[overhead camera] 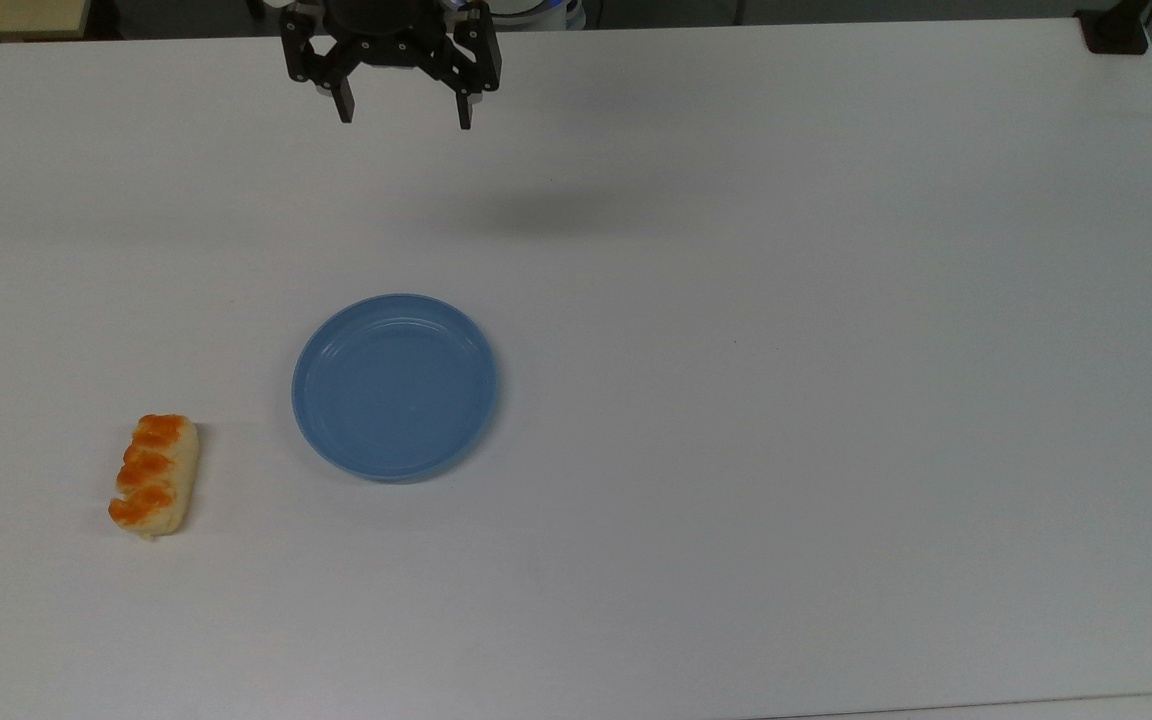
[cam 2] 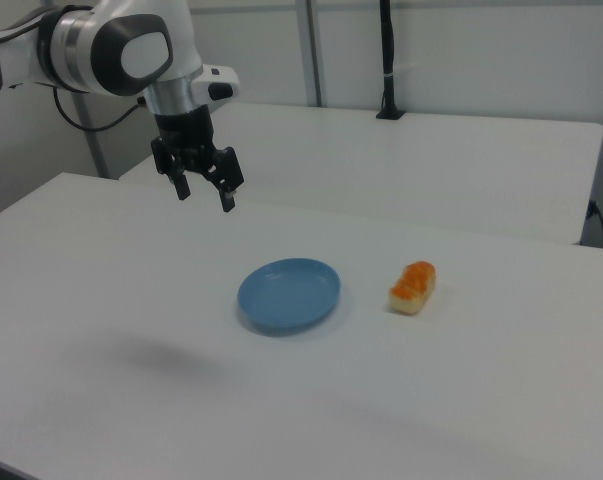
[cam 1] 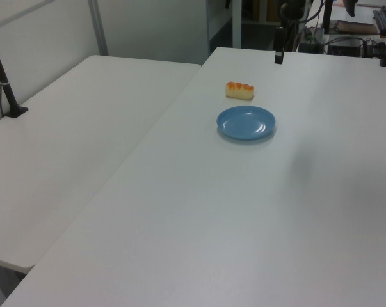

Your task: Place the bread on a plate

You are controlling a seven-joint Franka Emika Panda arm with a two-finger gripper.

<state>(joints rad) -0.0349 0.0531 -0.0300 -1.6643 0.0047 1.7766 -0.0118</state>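
On the top view's left, the bread lies flat on the white table, its orange-glazed bumps up, toward the near edge. It is untouched, with bare table all round it. To its right in the top view, a little farther back, sits the blue plate, upright, with nothing in it. Bread and plate are near each other but apart, a strip of table between them.

Far above the plate in the top view, at the back edge, the gripper hangs in the air, its two black fingers pointing down and spread wide apart, holding nothing. Its soft shadow falls on the table between it and the plate.

In the right view the order flips: the gripper hovers at the left on the white arm, the plate lies mid-table, and the bread is just to the right view's right. A second table stands behind.
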